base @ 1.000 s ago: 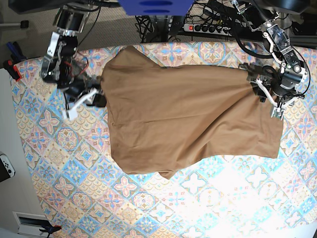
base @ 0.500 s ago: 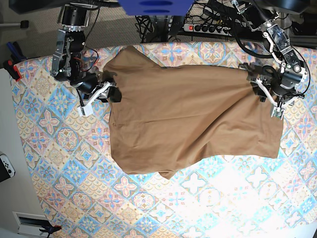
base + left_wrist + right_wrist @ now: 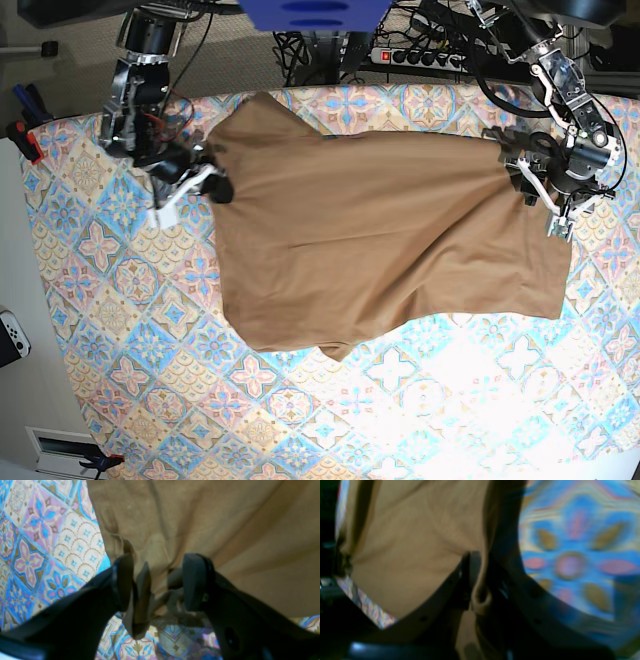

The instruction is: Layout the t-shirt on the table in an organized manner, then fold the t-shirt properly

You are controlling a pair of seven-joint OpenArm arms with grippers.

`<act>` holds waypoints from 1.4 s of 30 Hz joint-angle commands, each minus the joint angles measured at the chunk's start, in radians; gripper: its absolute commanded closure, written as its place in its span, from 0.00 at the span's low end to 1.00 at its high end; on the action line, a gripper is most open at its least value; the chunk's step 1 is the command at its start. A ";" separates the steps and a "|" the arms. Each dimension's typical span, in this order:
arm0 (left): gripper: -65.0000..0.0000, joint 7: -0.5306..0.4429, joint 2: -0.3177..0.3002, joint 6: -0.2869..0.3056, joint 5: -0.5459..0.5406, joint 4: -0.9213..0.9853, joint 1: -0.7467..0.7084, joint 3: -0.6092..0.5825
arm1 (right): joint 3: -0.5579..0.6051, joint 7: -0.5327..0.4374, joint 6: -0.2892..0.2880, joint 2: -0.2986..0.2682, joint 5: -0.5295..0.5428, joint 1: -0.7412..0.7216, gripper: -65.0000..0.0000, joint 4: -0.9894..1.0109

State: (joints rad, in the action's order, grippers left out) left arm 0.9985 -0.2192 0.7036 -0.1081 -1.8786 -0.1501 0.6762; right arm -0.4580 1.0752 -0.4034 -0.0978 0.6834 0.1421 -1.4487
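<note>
Two pincers work one t-shirt [image 3: 380, 240], which lies mostly spread on the bench [image 3: 150, 350], with the patterned cover showing all round it. Near edge first: the front hem side is uneven, with a small corner poking toward the camera and a bare stretch of bench in front of it. Mid cloth looks fairly flat, with a few long creases running across it.

Farther back, the right pincer [image 3: 477, 580] sits at the shirt's edge on the base view's left; in its wrist view the fingers are together, clamped on a rolled bit of the shirt's edge. The left pincer [image 3: 155, 580] is at the opposite edge. Its fingers [image 3: 122, 580] stand apart with bunched cloth between them; one fold hangs against the inner face of one finger, and I cannot tell if that counts as a real hold. Shirt edge there is puckered and lifted slightly off the bench.

Step in hand, my read: laying out, not yet folding. To do it well: get a firm bite on the left side before any pull, keep both pincers low, and draw the two edges apart evenly so the creases run out. Uneven pull would likely drag the whole shirt sideways.
</note>
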 commanded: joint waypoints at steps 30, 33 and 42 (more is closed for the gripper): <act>0.52 0.112 0.033 -0.005 -0.095 0.053 -0.047 -0.169 | -0.081 0.026 0.027 -0.024 -0.055 -0.117 1.00 -0.004; 0.52 0.110 0.001 -0.005 -0.080 0.142 -0.052 -0.169 | -0.081 0.029 0.027 -0.024 -0.055 -0.117 1.00 -0.004; 0.52 -0.011 -0.076 -0.005 -0.072 0.268 -0.084 -0.049 | -0.083 0.026 0.027 -0.024 -0.055 -0.120 1.00 -0.004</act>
State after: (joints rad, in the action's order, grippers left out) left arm 0.9340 -0.2729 0.7208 -0.2478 -1.6100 -0.2272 0.6132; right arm -0.5373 1.1141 -0.3702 -0.1104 0.6086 0.0364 -1.4334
